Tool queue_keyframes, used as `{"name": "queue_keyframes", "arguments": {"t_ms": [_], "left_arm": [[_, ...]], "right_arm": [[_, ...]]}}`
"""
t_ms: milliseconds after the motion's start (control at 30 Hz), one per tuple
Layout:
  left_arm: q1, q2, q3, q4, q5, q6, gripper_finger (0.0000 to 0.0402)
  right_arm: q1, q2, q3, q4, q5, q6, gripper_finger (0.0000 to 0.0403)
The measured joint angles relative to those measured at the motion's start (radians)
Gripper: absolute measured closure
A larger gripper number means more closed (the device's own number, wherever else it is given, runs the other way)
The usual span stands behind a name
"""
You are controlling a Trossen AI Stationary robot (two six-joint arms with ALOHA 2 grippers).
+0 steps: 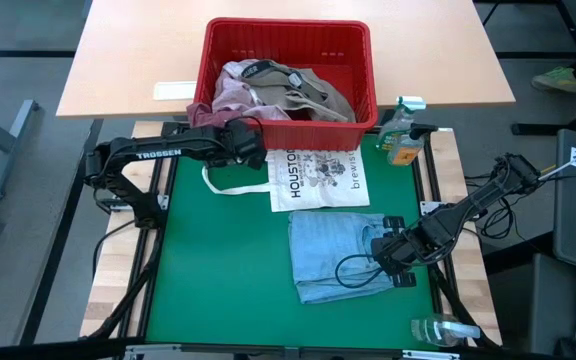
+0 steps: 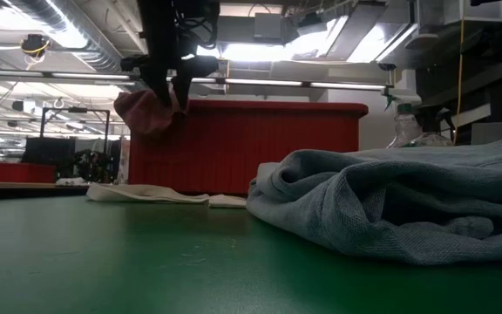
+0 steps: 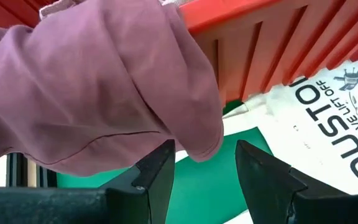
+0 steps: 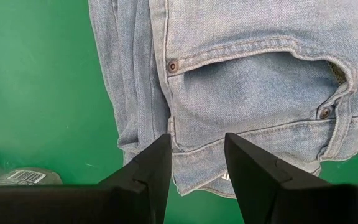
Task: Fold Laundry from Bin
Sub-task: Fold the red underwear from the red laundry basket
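The red bin (image 1: 288, 24) stands at the green mat's far edge with laundry in it, a khaki-grey piece (image 1: 313, 92) on top. A maroon garment (image 3: 104, 87) hangs over the bin's near left corner (image 2: 145, 113). My left gripper (image 3: 204, 168) is open at that corner (image 1: 246, 142), slanting down, its fingers on either side of the garment's lowest fold. Folded light blue jeans (image 1: 333, 255) lie flat on the mat. My right gripper (image 4: 197, 162) hangs open above their right part (image 1: 396, 250), pointing down. My left gripper comes slanting down from the table's left. The maroon garment's hanging fold (image 3: 201, 146) lies between its open fingertips (image 3: 160, 165). Whether they touch it I cannot tell.
A white tote bag printed "HOUSTON" (image 1: 318, 180) lies flat between the bin and the jeans. Two spray bottles stand at the bin's right corner, another (image 1: 446, 330) lies at the near right. Bare green mat (image 1: 218, 270) lies to the left of the jeans.
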Motion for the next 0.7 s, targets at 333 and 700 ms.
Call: {"name": "queue_keyframes", "arguments": {"t_ms": [333, 700], "left_arm": [[0.015, 0.058, 0.000, 0.003, -0.018, 0.034, 0.0239], [0.043, 0.074, 0.000, 0.015, -0.187, 0.065, 0.0251]], "right_arm": [[0.000, 0.000, 0.000, 0.001, 0.000, 0.000, 0.0253], [0.000, 0.000, 0.000, 0.003, 0.000, 0.000, 0.0253]]}}
